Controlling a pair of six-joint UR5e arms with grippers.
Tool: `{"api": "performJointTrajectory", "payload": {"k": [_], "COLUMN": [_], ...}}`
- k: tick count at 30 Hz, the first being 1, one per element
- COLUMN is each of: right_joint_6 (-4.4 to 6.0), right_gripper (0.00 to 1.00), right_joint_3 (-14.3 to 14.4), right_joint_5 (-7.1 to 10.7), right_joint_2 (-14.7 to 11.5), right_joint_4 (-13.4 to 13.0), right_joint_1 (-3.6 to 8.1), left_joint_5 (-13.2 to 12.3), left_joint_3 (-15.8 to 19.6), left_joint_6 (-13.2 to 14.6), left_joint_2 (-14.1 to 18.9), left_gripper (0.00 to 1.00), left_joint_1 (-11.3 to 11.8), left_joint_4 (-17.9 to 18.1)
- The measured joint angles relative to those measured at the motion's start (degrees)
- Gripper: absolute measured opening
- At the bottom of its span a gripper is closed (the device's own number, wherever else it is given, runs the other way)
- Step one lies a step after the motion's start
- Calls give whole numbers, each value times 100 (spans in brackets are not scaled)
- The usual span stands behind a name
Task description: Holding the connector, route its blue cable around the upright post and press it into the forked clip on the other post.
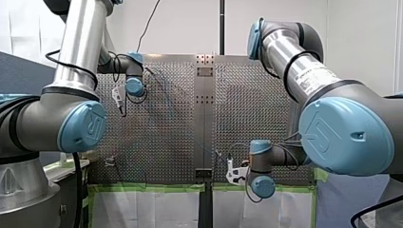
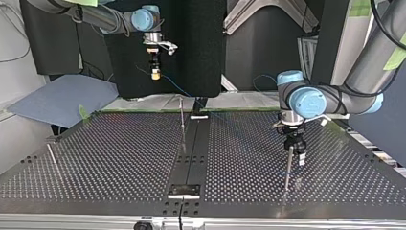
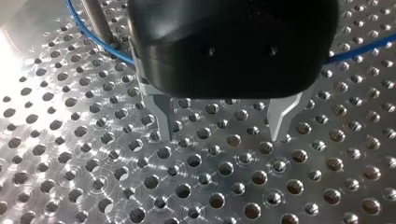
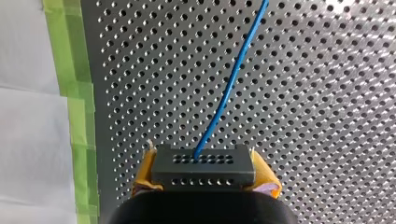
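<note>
While my right gripper (image 4: 204,179) clamped the dark-grey perforated connector (image 4: 203,163) near the metal table's (image 4: 327,140) taped edge, its thin blue cable (image 4: 229,88) looked light, floppy, best steered from the rigid block; my left gripper (image 3: 219,121) hung empty, fingers spread.

Front view: behind and above my shoulders, facing out over the perforated table (image 1: 161,123) toward its far edge. Distant; my elbows crowd both sides.
Top view: low, beyond that far edge, facing back at me. Mid-distance, sides crossed.
Left wrist view: very close, down along my left gripper (image 3: 220,133) onto the holes, with the post (image 3: 98,21) foot just behind.
Right wrist view: close, along my right gripper (image 4: 205,179) and its connector (image 4: 203,163). Green tape (image 4: 77,116) on the table's edge runs beside.
Shared: front and top both take in the whole table from opposite ends. Top and left wrist share the post. Front and right wrist share the taped edge.
</note>
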State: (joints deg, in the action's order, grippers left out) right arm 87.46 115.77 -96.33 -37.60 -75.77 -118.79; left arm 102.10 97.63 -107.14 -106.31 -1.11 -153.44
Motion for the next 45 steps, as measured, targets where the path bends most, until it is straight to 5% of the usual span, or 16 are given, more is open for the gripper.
{"api": "performJointTrajectory", "payload": {"k": [12,24,35,45], "right_joint_6": [-4,-22,-33,-40], "right_gripper": [0,0,0,0], "right_joint_3": [3,1,3,3], "right_joint_5": [199,245,259,263], "right_joint_2": [40,45,44,44], "right_joint_4": [-100,-114,-114,-114], "right_joint_1": [91,90,89,73], "left_joint_5": [-15,-503,-451,-841], "left_joint_3": [0,6,86,375], "left_joint_6": [-100,-734,-1350,-1875], "left_joint_2": [0,2,4,5], "left_gripper": [100,100,100,100], "left_joint_1": [-47,9,117,223], "left_joint_4": [-83,-161,-390,-95]}}
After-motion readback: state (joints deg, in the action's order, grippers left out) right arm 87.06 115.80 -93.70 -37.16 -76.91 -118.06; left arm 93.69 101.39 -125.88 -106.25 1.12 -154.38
